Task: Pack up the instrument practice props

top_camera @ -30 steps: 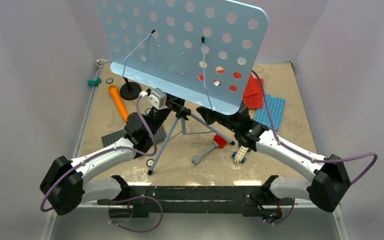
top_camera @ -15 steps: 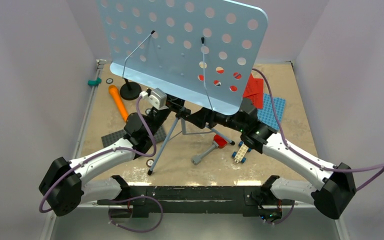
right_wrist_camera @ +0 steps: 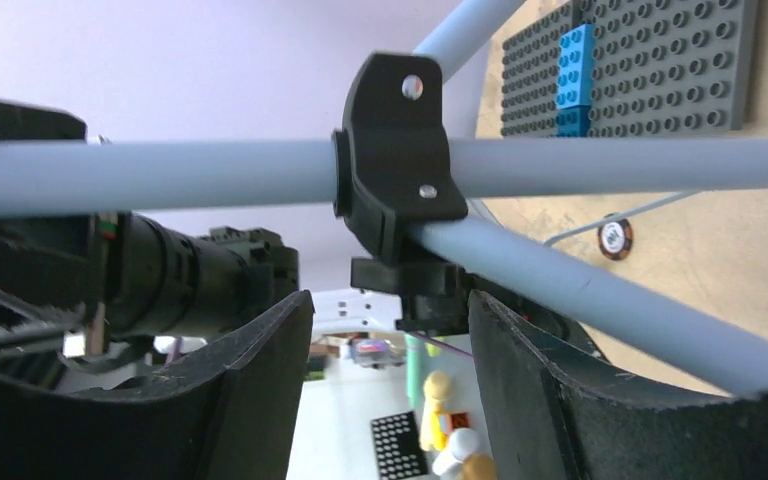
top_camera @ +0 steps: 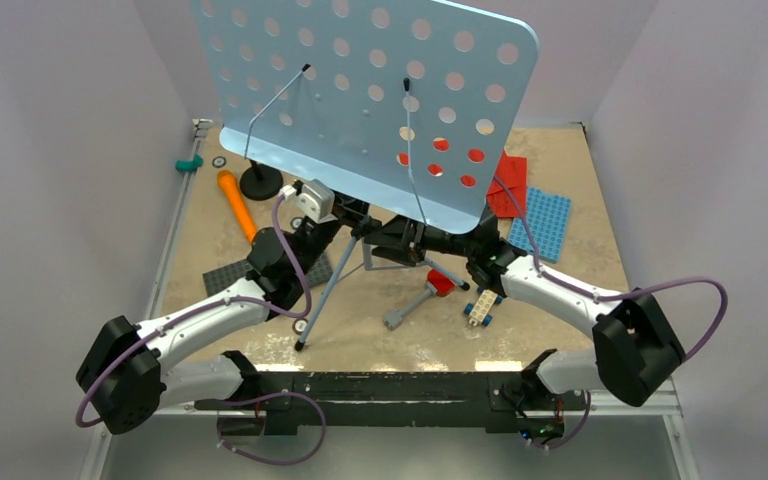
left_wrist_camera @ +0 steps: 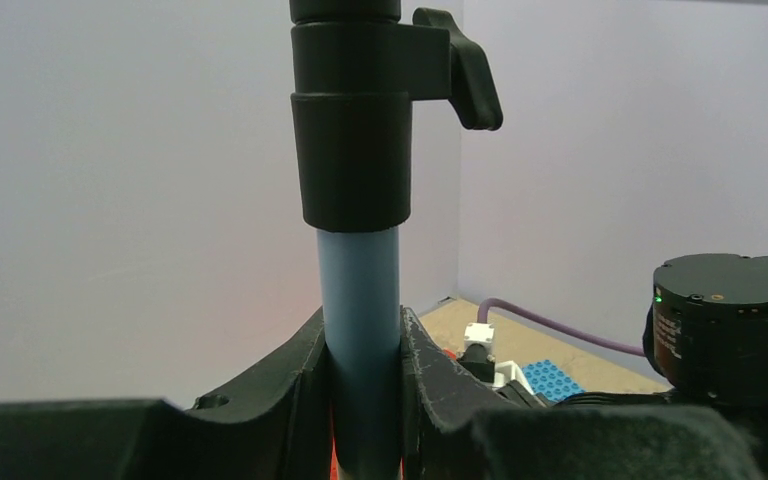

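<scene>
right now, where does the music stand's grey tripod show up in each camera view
top external: tripod at centre, under the perforated blue panel.
left wrist: its pole stands upright mid-frame, clamped in the left gripper.
right wrist: its tubes cross the upper frame, beyond the open right gripper.
shared landmark: the tan table, seen in all three.

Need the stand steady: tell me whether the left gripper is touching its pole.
Touching. Left wrist view: the left gripper clamps the music stand's pale-blue pole, a finger pressed on each side.
</scene>
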You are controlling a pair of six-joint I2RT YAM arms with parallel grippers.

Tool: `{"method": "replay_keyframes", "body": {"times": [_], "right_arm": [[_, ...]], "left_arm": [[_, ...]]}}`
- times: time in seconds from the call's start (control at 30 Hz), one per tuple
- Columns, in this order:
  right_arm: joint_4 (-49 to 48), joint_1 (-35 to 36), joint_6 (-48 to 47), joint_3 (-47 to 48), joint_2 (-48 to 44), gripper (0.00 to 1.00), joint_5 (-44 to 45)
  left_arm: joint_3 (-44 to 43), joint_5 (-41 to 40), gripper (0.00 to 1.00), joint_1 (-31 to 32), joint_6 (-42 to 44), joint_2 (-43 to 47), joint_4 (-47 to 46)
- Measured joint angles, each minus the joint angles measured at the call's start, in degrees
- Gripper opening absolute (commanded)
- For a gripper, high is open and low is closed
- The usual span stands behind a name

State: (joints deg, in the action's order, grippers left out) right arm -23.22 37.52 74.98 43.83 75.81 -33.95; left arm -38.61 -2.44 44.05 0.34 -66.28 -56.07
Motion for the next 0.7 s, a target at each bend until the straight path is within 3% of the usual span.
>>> {"method": "replay_keyframes", "body": {"times": [0.2, 0.43, 0.57, 0.7], "right_arm": [[-6.1, -0.7, 8.4, 0.0, 3.4, 0.44, -0.2], [-6.8, -0.8, 12.9, 0.0, 5.2, 0.22, -0.5], [-6.8, -0.9, 13.1, 0.0, 5.2, 0.00, -0.5], [-2.6, -0.9, 9.9, 2.2, 5.1, 0.00, -0.4]], "left_arm": [[0.3, 0.0, 0.00, 0.3, 0.9, 0.2, -0.5], [0.8, -0.8, 0.00, 0.3, 1.9, 0.3, -1.4], [0.9, -0.8, 0.00, 0.3, 2.0, 0.3, -1.6], [0.9, -1.0, 0.00, 0.3, 1.9, 0.2, -1.6]]}}
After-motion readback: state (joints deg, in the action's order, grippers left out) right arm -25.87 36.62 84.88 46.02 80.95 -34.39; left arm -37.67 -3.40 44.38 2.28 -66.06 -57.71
